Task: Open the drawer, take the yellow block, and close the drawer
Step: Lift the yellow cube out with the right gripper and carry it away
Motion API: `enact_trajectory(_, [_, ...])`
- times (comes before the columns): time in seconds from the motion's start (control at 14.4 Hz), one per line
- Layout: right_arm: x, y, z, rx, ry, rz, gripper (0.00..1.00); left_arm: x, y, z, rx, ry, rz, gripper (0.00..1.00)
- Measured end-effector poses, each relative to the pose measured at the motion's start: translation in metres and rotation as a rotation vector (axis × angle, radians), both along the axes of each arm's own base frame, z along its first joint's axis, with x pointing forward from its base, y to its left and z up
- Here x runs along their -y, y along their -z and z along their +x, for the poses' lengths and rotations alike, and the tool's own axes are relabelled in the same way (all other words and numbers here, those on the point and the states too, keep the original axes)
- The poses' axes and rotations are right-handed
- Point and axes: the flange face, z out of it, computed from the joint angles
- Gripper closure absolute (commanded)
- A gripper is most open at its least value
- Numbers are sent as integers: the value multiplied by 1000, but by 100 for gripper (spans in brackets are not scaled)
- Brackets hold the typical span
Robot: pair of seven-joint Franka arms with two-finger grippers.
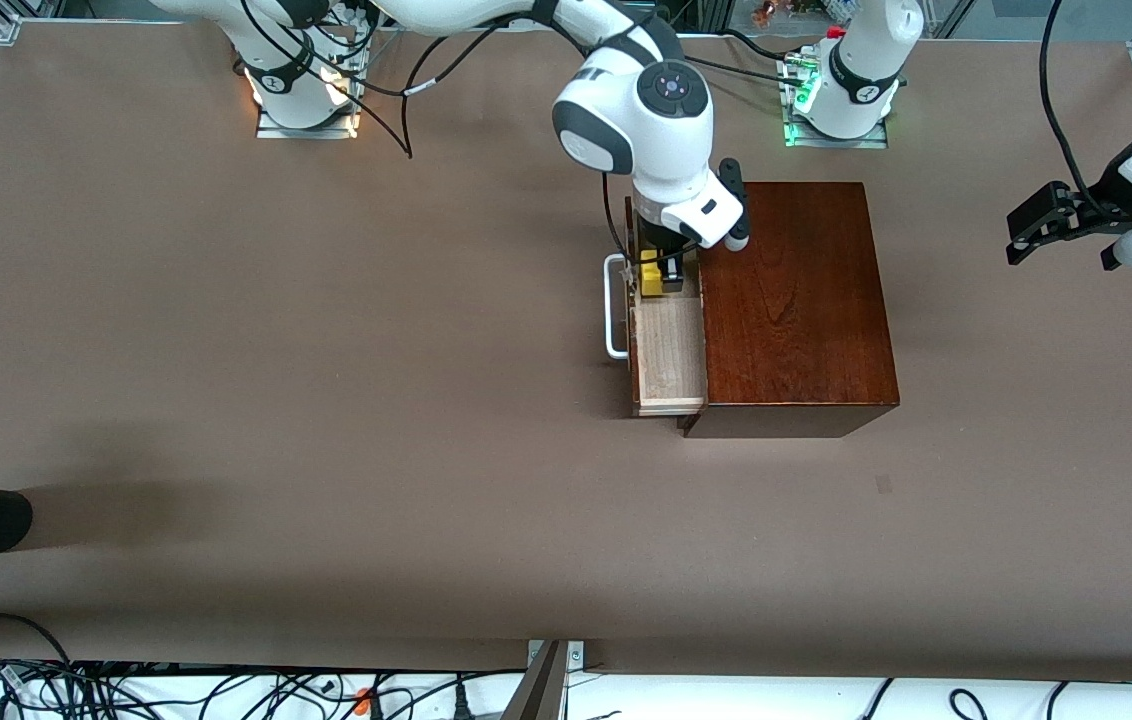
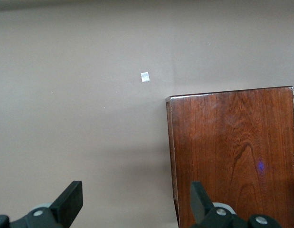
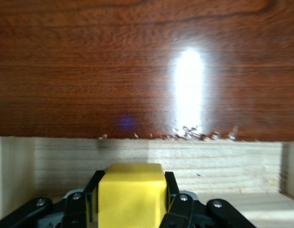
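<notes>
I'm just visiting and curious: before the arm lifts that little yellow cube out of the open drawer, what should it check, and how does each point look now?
1. Drawer pulled out enough to reach in: ok, its pale inside shows.
2. Right gripper down in the drawer with its fingers on two sides of the yellow block: ok.
3. Grip closed on the block: ok, shut on it.
4. Way straight up free: looks ok, though the wooden box stands close beside the gripper.
5. White handle free for closing later: ok, nothing on it.
6. Left gripper out of the way: ok, it waits open at its own end of the table.
</notes>
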Motion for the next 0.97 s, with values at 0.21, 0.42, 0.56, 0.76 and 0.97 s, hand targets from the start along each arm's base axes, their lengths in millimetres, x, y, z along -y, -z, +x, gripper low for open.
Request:
enact_trajectory(0.21, [3,-22,2,4,53,22,100,0,0,0,0,0,0,0])
enact_trajectory(0.42, [13,-67,6,-18,124,71,100,0,0,0,0,0,0,0])
enact_trajectory(0.56, [39,-108,23,-36,178,92,100,-1,0,0,-1,-1,0,0])
enact_trajectory(0.76, [111,-161,77,-59,299,109,100,1,0,0,-2,2,0,0])
enact_trajectory(0.97, [209,-175,147,-91,451,80,100,17,1,-1,-5,32,0,0])
